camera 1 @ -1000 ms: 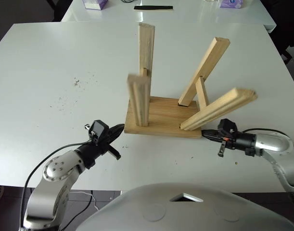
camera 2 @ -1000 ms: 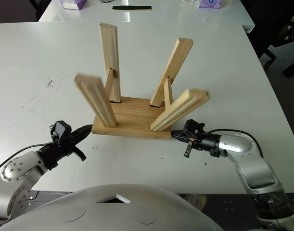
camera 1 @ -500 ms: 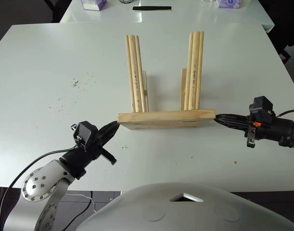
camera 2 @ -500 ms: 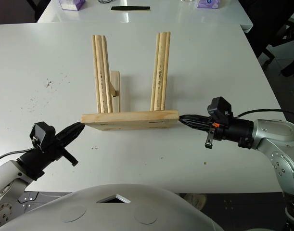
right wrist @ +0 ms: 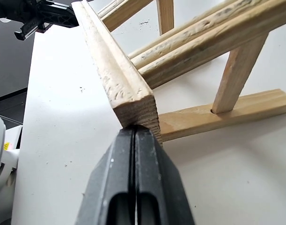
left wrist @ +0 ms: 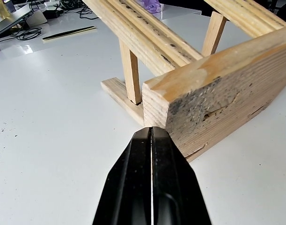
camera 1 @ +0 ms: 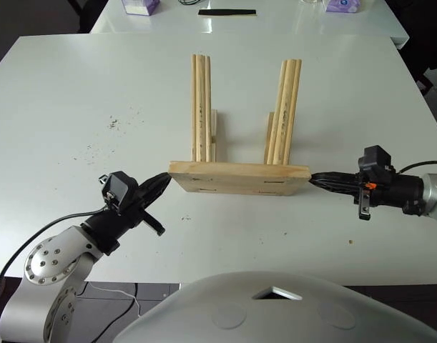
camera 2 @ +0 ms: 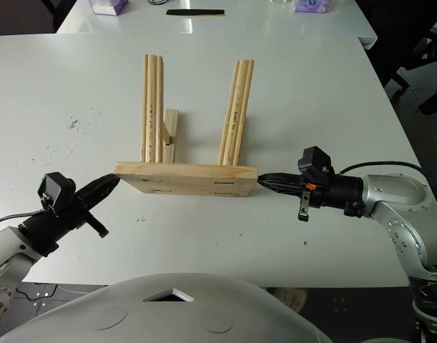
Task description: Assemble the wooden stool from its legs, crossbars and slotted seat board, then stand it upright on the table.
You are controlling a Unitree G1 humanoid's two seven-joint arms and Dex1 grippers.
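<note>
The assembled wooden stool lies on its side on the white table. Its seat board (camera 1: 239,179) stands on edge facing me, and the legs (camera 1: 201,107) (camera 1: 285,111) point away toward the far side. A crossbar (left wrist: 130,70) joins the lower leg to the upper one. My left gripper (camera 1: 163,182) is shut, its tip (left wrist: 151,136) against the seat board's left end (left wrist: 217,89). Shut as well, my right gripper (camera 1: 317,181) has its tip (right wrist: 135,131) at the board's right end (right wrist: 117,79).
Dark specks (camera 1: 114,123) dot the table to the left. On a second table behind lie a black strip (camera 1: 227,12) and two small boxes (camera 1: 140,6) (camera 1: 342,5). The table's near edge (camera 1: 275,263) runs just below both arms.
A second ago the stool was seat-down with its legs up; it has tipped onto its side. Since half a second ago it has shifted slightly left, with both grippers following.
</note>
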